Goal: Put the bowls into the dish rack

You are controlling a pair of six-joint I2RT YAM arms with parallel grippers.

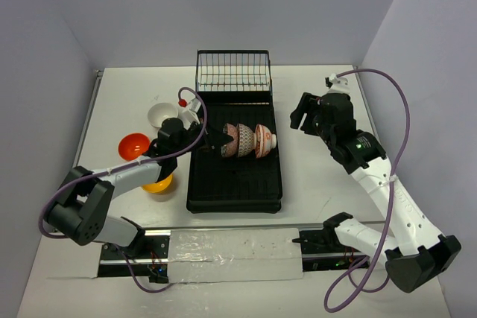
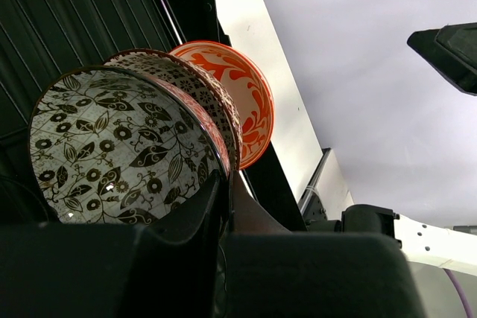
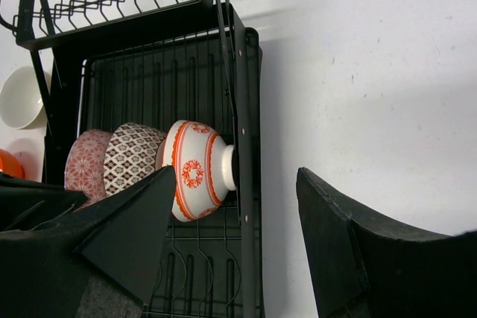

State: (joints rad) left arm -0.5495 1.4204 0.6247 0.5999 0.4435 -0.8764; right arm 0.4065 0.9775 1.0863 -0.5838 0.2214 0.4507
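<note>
Three patterned bowls stand on edge in a row in the black dish rack (image 1: pixel 201 191): a pinkish bowl (image 1: pixel 230 140), a finely patterned brown-and-white one (image 1: pixel 245 139) and a red-on-white one (image 1: pixel 263 141). My left gripper (image 1: pixel 216 143) is shut on the pinkish bowl's rim. In the left wrist view its fingers (image 2: pixel 227 184) pinch the rim of this bowl (image 2: pixel 112 147), which has a black leaf pattern inside. My right gripper (image 1: pixel 307 113) is open and empty, right of the rack. In the right wrist view it (image 3: pixel 238 236) hovers beside the red-on-white bowl (image 3: pixel 195 169).
Left of the rack on the table are a white bowl (image 1: pixel 162 114), a red-orange bowl (image 1: pixel 135 145) and a yellow-orange bowl (image 1: pixel 158 184) partly under my left arm. The wire basket (image 1: pixel 232 72) stands at the rack's far end. Walls close in the table.
</note>
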